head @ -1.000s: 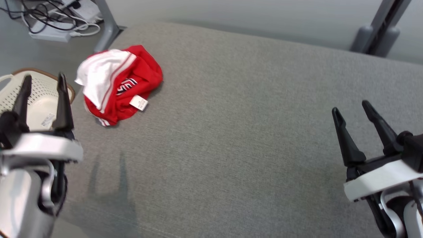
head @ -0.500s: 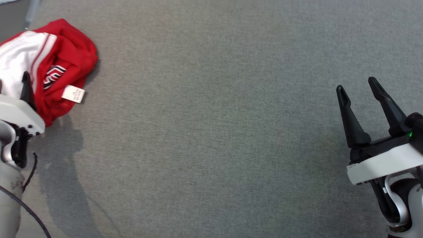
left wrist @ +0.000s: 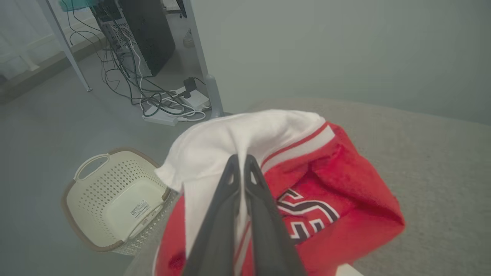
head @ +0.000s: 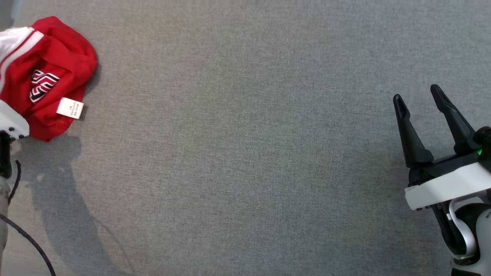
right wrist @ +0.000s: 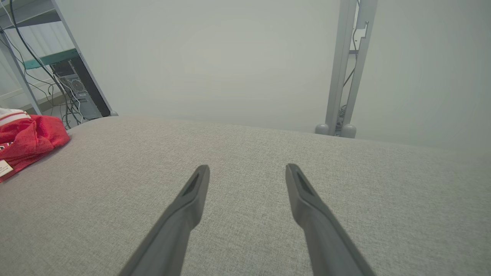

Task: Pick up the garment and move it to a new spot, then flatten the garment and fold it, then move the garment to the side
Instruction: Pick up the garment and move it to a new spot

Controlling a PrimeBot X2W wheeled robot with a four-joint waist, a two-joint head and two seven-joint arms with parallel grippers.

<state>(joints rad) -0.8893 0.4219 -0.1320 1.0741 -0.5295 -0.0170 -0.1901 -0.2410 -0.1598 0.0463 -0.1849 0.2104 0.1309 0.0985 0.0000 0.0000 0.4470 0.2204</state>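
Observation:
The garment [head: 50, 65] is a crumpled red and white piece with a black-and-white logo and a white tag, lying at the far left of the grey padded surface [head: 245, 153]. In the left wrist view, my left gripper [left wrist: 241, 160] is shut, its two dark fingers pressed together on a pinched fold of the garment's [left wrist: 337, 172] white part. Its white wrist housing [head: 11, 124] shows at the head view's left edge. My right gripper [head: 420, 96] hovers open and empty over the right side of the surface, far from the garment [right wrist: 30, 136]; its fingers [right wrist: 191, 199] stand wide apart.
A cream perforated basket [left wrist: 88, 214] stands on the floor beside the surface's left end. Cables and a power strip [left wrist: 165, 113] and a computer tower [left wrist: 147, 34] lie beyond it. A metal frame leg [right wrist: 343, 76] rises behind the surface's far edge.
The head camera has tilted down and turned, shifting the picture. My left gripper has gone from open beside the garment to shut on its white part. The right gripper stays open.

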